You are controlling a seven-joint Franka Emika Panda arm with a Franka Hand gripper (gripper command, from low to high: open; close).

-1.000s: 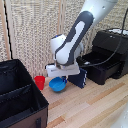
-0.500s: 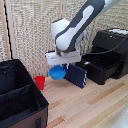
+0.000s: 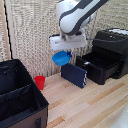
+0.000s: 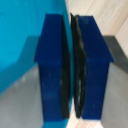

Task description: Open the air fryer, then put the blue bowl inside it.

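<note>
You are in the carry step. The pale block gripper (image 3: pixel 63 50) on the white arm holds the small round bright-blue plastic bowl (image 3: pixel 61 58), which hangs tilted just under the fingers, clear of the wooden floor. In the wrist view the two blue-padded fingers (image 4: pixel 52 70) are pressed nearly together, with only the thin bowl wall (image 4: pixel 71 60) pinched between them; the rest of the bowl spreads out to one side of the pads.

The boxy matte-black air fryer (image 3: pixel 112 42) stands well apart from the fingers, toward the exterior view's right. Its pull-out drawer (image 3: pixel 97 67) is drawn out at a lower level than the bowl. You cannot make out the air fryer handle at this resolution.

Directly below the fingers leans a dark navy flat rectangular panel (image 3: pixel 74 75). A small red cup (image 3: pixel 39 82) stands lower, toward the exterior view's left, beside a big black fabric bin with dividers (image 3: pixel 20 95).

Next move, as a judgement: carry the bowl sideways over the open drawer, keeping height to clear the panel and drawer rim, level it, lower, then spread the fingers. Risk: a rim pinch lets the bowl swing or slip.
</note>
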